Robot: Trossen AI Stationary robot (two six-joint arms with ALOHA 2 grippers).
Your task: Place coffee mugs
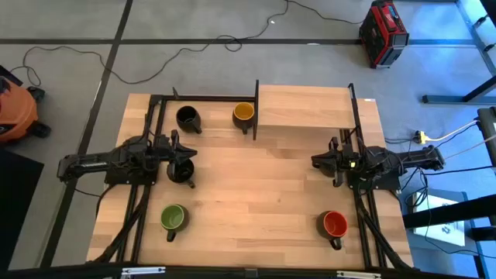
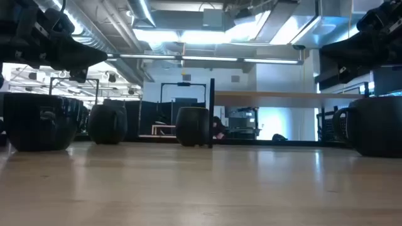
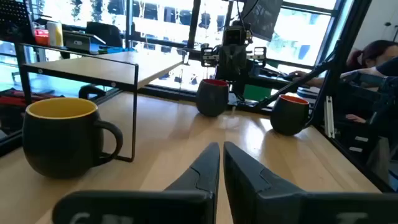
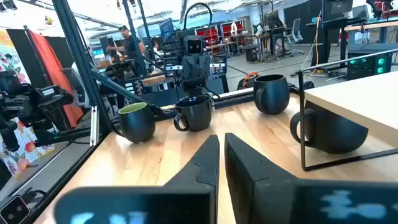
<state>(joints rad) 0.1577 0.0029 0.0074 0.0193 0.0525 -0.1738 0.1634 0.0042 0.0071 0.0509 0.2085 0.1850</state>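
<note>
From my seat both claws read as closed on nothing: the left claw (image 1: 184, 147) hangs over the left side of the desk (image 1: 256, 194) with its fingers pressed together, and the right claw (image 1: 319, 161) sits the same way at the right side. Six mugs show from above: a black mug (image 1: 187, 118) and the yellow mug (image 1: 244, 114) near the far edge, the yellow one just beside the post of the raised shelf (image 1: 306, 107); a second black mug (image 1: 181, 170) right under the left claw; the green mug (image 1: 173, 218) near left; the red mug (image 1: 334, 224) near right; and another mug partly hidden under the right claw. I judge the first risk to be that near black mug: if I drop the left arm with the fingers still together, they will knock or tip it instead of straddling the rim, so I must spread them first. The yellow mug's handle faces the near side, close to the shelf post, and a careless lift could snag it there. The shelf's front edge also sits low enough that a mug carried in too flat could strike it.
</note>
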